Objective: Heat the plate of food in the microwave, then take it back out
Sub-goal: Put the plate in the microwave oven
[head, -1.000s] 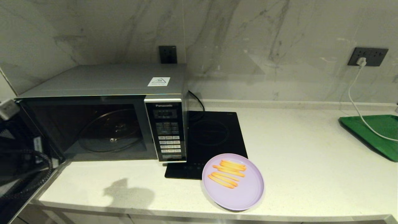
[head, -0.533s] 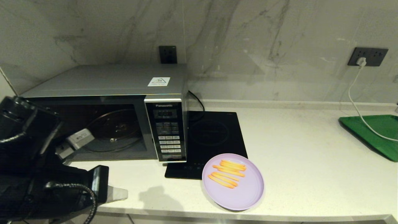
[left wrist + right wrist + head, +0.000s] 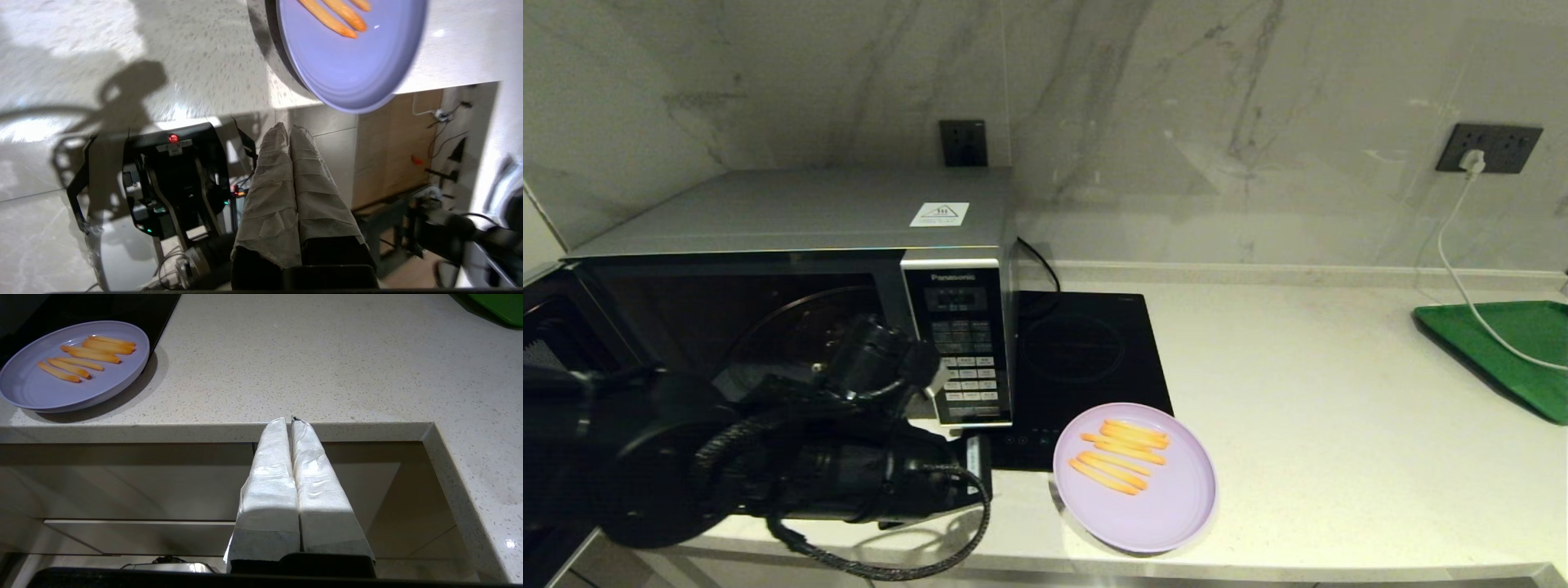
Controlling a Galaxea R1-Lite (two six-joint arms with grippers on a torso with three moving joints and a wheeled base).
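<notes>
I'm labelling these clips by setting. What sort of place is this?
Most likely a home-style kitchen: a microwave and a black induction hob stand on a pale stone countertop against a marble-look wall, with a plate of food near the front edge.

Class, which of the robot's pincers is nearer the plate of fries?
Left. The left pincer, shut, hangs off the counter's front edge beside the plate; the right pincer, also shut, sits below the counter edge, farther away.
</notes>
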